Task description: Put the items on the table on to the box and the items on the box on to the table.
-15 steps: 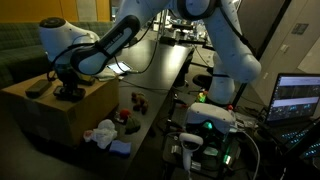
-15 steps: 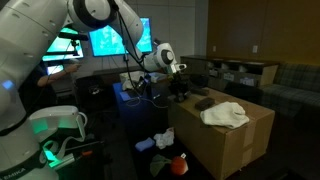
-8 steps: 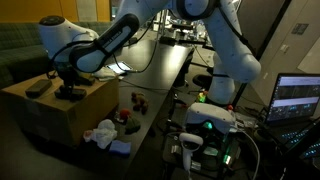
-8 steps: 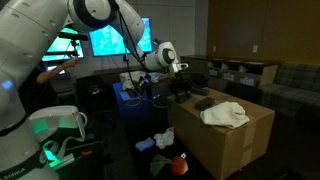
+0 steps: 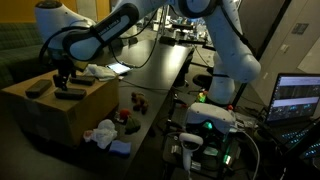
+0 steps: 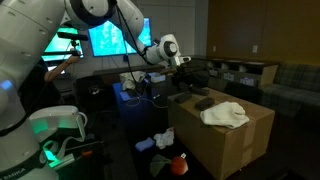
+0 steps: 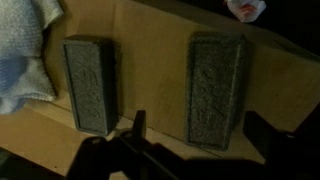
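Box [image 5: 45,118] of brown cardboard stands on the long dark table [image 5: 165,75]. Its flat top carries three dark grey blocks [image 7: 92,85] lying side by side but apart. In the wrist view, the block nearer the edge of the picture lies just beside a white cloth [image 7: 25,50], which also rests on the box top. The gripper [image 7: 203,150] hangs just above another block with its fingers spread wide on either side of it — nothing is held, and the block lies flat on the cardboard. In an exterior view, a second crumpled pale cloth [image 5: 100,133] sits lower down beside the box, touching a blue item [image 5: 120,147], with small red objects [image 5: 126,115] near it.
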You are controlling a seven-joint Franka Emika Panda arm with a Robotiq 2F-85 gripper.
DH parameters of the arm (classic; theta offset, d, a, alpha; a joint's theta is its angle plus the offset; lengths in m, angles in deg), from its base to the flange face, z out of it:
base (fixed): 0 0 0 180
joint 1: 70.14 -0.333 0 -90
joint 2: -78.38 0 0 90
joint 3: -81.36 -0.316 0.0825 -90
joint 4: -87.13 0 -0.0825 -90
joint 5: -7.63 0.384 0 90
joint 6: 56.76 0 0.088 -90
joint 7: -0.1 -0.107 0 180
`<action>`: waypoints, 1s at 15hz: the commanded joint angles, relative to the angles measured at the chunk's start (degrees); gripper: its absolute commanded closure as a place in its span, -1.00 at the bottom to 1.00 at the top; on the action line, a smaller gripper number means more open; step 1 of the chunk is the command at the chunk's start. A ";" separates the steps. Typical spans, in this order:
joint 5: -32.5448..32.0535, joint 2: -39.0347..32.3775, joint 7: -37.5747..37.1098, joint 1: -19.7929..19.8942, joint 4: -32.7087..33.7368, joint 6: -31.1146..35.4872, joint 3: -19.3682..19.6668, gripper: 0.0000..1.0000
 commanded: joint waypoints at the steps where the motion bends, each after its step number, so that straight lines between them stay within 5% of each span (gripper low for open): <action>1: 3.69 -0.29 1.85 0.91 4.35 -2.87 -1.21 -1.00; 15: 9.61 -12.06 -1.36 -0.47 25.61 -11.62 -0.85 -1.00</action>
